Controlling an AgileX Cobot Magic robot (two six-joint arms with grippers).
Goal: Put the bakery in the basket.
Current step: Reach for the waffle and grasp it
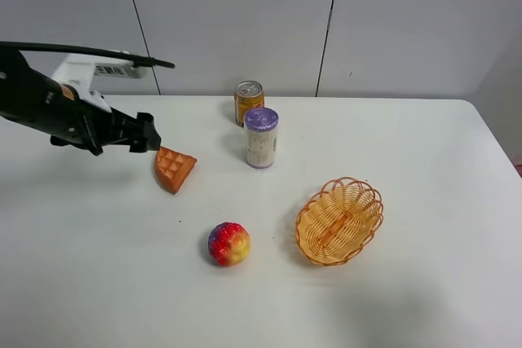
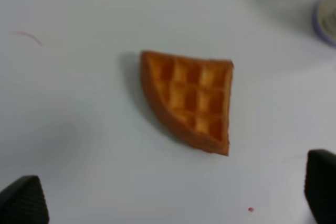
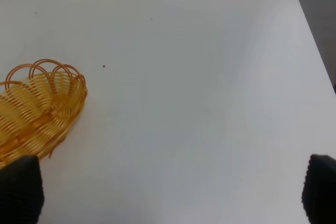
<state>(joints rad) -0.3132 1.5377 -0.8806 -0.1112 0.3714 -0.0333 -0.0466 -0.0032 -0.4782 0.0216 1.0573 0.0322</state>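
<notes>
Two end effectors, both spread wide with nothing held. The left end effector (image 1: 149, 138) hangs over the desk (image 1: 424, 160), and the waffle wedge (image 1: 174, 168) lies flat just ahead of its tips, grid face up and untouched, with two cans (image 1: 261, 138) farther out beyond it. The right end effector (image 3: 169, 190) shows only in its wrist view, where the basket (image 1: 339, 220) rests on the desk with its looped rim beside one fingertip (image 3: 18, 190), well apart from the waffle wedge.

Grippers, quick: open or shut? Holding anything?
Left gripper: open, empty, near the waffle.
Right gripper: open, empty, near the basket.
</notes>
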